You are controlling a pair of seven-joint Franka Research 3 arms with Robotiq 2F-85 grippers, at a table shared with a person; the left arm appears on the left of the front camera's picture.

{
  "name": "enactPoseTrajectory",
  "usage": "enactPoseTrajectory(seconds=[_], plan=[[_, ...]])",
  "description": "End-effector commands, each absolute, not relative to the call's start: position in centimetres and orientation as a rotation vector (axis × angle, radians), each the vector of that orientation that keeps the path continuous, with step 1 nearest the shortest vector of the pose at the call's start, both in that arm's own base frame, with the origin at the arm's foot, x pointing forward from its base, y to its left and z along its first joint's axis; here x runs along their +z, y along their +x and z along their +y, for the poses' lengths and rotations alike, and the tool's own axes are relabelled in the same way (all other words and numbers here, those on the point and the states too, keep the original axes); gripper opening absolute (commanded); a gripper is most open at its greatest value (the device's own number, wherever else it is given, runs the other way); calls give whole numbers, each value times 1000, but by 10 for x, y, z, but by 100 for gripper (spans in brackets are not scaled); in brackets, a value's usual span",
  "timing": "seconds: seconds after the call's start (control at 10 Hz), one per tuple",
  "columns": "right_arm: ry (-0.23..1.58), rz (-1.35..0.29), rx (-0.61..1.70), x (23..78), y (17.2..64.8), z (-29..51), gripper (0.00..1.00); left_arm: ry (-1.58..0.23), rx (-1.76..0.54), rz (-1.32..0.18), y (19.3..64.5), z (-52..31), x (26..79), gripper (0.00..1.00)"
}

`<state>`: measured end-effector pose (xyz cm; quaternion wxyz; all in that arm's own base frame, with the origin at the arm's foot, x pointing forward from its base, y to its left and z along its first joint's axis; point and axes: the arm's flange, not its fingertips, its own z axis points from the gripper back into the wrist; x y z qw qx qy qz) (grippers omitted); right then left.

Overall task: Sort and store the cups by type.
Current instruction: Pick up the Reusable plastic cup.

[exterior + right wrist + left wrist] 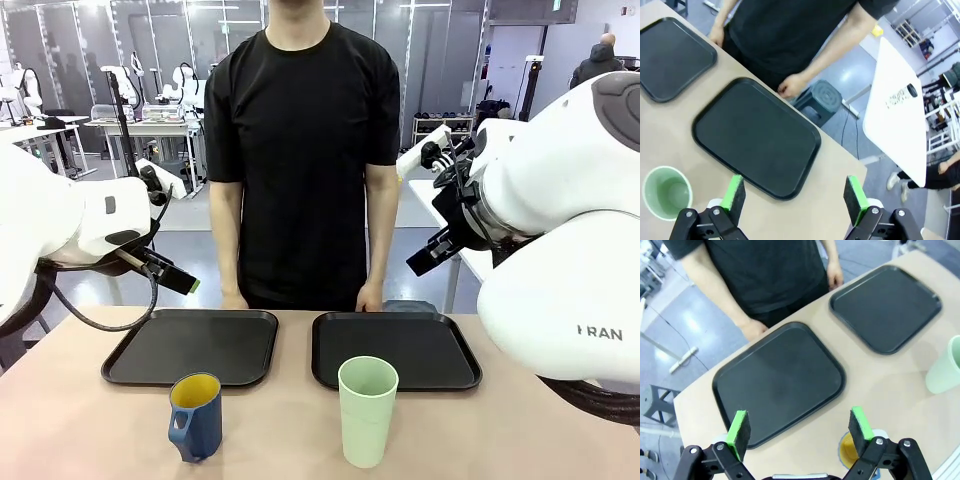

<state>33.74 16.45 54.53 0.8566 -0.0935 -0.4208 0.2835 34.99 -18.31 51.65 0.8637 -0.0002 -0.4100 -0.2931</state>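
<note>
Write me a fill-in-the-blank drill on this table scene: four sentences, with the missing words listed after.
1. The mug is dark blue outside and ____ inside.
2. The handleless tumbler is pale ____.
3. The mug stands on the robot's side of the left tray; the ____ stands on the robot's side of the right tray.
4. The left gripper and the right gripper both have their jaws ____.
Missing words: yellow; green; tumbler; open.
</note>
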Motion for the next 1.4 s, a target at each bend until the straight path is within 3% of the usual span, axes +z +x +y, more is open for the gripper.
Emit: enactPoseTrajectory(seconds=[0.0, 0.5, 1.3], plan=[[-198, -810, 478, 517, 358, 135, 100, 36, -520, -836, 364, -147, 490, 100], [-140, -617, 299, 445, 451, 70, 100, -39, -308, -672, 455, -45, 423, 100], [-111, -572, 299, 427, 458, 60, 100, -35, -287, -650, 451, -44, 414, 100]])
